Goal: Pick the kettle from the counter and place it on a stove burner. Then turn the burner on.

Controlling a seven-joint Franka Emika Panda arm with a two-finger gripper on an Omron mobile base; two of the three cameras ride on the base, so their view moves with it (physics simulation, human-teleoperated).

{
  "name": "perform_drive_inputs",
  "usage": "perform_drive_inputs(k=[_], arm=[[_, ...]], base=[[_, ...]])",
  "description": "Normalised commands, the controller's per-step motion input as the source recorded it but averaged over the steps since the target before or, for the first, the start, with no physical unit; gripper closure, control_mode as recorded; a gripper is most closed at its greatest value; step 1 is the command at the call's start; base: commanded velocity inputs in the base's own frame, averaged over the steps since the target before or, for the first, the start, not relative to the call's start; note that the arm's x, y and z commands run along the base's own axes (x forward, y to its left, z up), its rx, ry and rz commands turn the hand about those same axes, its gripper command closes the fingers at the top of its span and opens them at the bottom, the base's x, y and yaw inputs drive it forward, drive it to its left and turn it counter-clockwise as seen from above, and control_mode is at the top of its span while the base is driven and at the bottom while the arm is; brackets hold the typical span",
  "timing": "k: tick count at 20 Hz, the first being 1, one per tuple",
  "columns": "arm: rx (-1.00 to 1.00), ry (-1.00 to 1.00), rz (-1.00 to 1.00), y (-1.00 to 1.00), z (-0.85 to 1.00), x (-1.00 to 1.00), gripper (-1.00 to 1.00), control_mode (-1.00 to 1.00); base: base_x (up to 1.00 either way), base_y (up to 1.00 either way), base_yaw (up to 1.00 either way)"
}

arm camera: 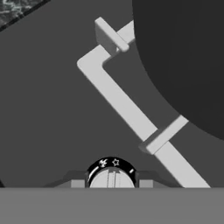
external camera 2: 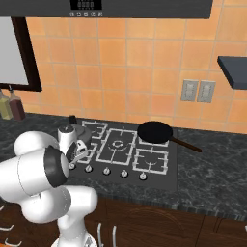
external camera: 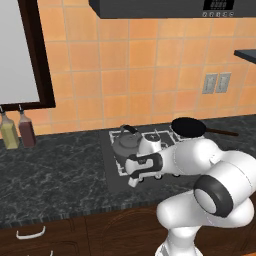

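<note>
A: Kettle location?
B: kettle (external camera: 127, 144) sits on the stove burner (external camera: 121, 161), front-left grate of the black cooktop (external camera 2: 161, 179). In the left base view it's at about 11 o'clock from the gripper (external camera: 134, 179). In the hand view its dark round body (arm camera: 183, 57) takes up the 1 o'clock corner, over the light-grey grate bars (arm camera: 127, 109).
A: Gripper?
B: Low over the cooktop's front edge, pointing down at the knob row. In the hand view a knob (arm camera: 111, 174) with a black ring and small white marks sits at 6 o'clock, dead centre between the finger tips (arm camera: 77, 183).
A: Pinching it?
B: Can't tell. Tips stand either side of the knob, contact isn't visible. Base views have the hand in sight, but not the contact.
A: Anything else?
B: Frying pan (external camera 2: 154, 130) on the back-right grate, handle pointing to 4 o'clock in the right base view. Counter (external camera: 50, 170) dark marbled, runs left of the cooktop. Two bottles (external camera: 18, 131) by the wall at 9 o'clock in the left base view. Outlet plates (external camera 2: 198, 90) on the orange tile at 2 o'clock in the right base view.
</note>
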Motion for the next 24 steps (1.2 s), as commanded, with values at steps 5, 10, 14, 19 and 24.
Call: perform_drive_inputs(k=[5, 10, 14, 19, 24], arm=[[0.00, 0.00, 0.00, 0.00, 0.00, 0.00, -1.00, -1.00], [0.00, 0.00, 0.00, 0.00, 0.06, 0.00, -1.00, -1.00], [0.00, -0.01, 0.00, 0.00, 0.38, 0.00, -1.00, -1.00], [0.01, -0.10, -0.02, -0.09, 0.74, 0.00, -1.00, -1.00], [0.12, -0.20, -0.06, -0.62, 0.86, -0.43, -1.00, -1.00]], base=[[0.00, 0.00, 0.00], [0.00, 0.00, 0.00], [0.00, 0.00, 0.00], [0.00, 0.00, 0.00], [0.00, 0.00, 0.00]])
